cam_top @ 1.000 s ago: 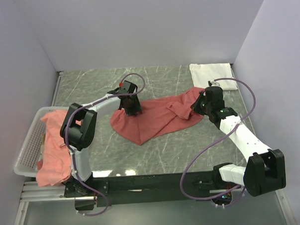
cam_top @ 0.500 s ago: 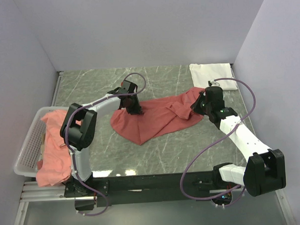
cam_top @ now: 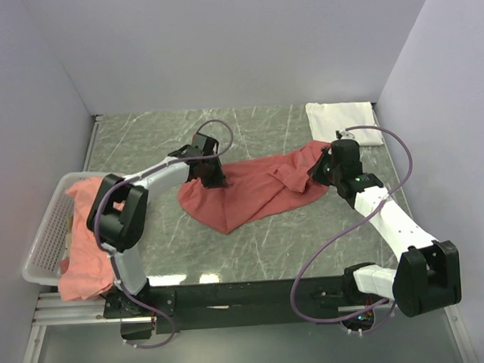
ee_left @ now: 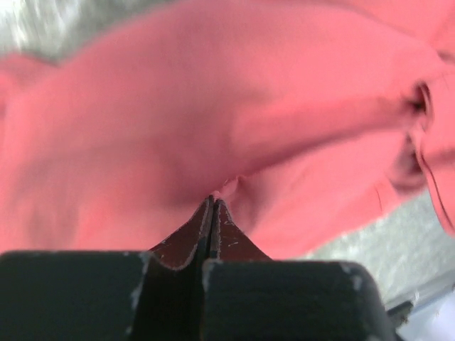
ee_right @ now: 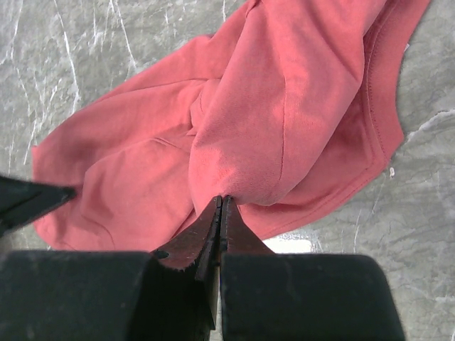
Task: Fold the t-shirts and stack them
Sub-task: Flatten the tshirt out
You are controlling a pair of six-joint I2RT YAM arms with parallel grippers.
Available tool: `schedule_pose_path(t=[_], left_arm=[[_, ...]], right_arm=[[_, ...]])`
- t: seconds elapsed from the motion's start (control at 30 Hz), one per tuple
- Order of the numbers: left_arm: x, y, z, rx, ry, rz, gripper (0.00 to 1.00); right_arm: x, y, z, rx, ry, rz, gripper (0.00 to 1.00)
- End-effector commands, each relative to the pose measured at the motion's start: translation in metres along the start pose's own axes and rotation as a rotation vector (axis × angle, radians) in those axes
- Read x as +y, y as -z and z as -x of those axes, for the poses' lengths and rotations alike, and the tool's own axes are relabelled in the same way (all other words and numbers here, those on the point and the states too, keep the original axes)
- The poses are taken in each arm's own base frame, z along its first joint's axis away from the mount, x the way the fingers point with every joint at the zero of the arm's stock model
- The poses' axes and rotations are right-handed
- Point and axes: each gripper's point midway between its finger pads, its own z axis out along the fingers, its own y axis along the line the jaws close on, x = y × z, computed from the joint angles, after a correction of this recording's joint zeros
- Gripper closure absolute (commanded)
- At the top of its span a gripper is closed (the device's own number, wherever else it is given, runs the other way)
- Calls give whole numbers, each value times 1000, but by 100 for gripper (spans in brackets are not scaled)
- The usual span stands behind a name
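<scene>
Coral-red and rumpled, one t-shirt [cam_top: 254, 189] lies stretched in a loose band on the table [cam_top: 144, 145] right of the basket [cam_top: 42, 248], bunched into soft folds. The left gripper [ee_left: 212, 202] is pinched tight on a tuck of cloth at the end nearer the basket, and the right gripper [ee_right: 220, 202] is clamped on a fold at the farther end. More coral t-shirts [cam_top: 84, 237] heap in the basket and spill over its near rim, and a folded white t-shirt [cam_top: 343, 113] lies farthest from it.
</scene>
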Motion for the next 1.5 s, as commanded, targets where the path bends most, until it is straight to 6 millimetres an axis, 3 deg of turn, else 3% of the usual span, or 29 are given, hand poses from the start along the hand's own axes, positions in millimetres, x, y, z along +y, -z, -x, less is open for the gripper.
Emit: schedule_pose_path(t=[0.0, 0.17, 0.4, 0.57, 0.67, 0.73, 0.97, 1.1, 1.47], left_arm=[[-39, 40, 3, -73, -50, -144, 99], [-44, 52, -41, -25, -85, -195, 99], [-54, 51, -108, 62, -139, -241, 99], [-49, 52, -151, 109, -187, -227, 99], [-41, 52, -159, 104, -218, -182, 99], [-42, 54, -153, 74, -251, -158, 95], [-48, 67, -154, 29, -397, -81, 69], [-53, 70, -154, 8, -463, -49, 62], [-60, 42, -172, 42, -586, -25, 52]], right_arm=[[5, 3, 10, -50, 0, 22, 100], [6, 2, 10, -50, -1, 25, 100], [3, 2, 5, -41, -3, 22, 100], [-6, 3, -7, -32, -1, 8, 100], [-10, 3, -12, -27, -2, 1, 100], [-11, 3, -13, -24, -1, 0, 100], [-11, 3, -13, -24, 0, -1, 100], [-11, 2, -13, -24, -2, 0, 100], [-7, 3, -13, -23, -10, 16, 100]])
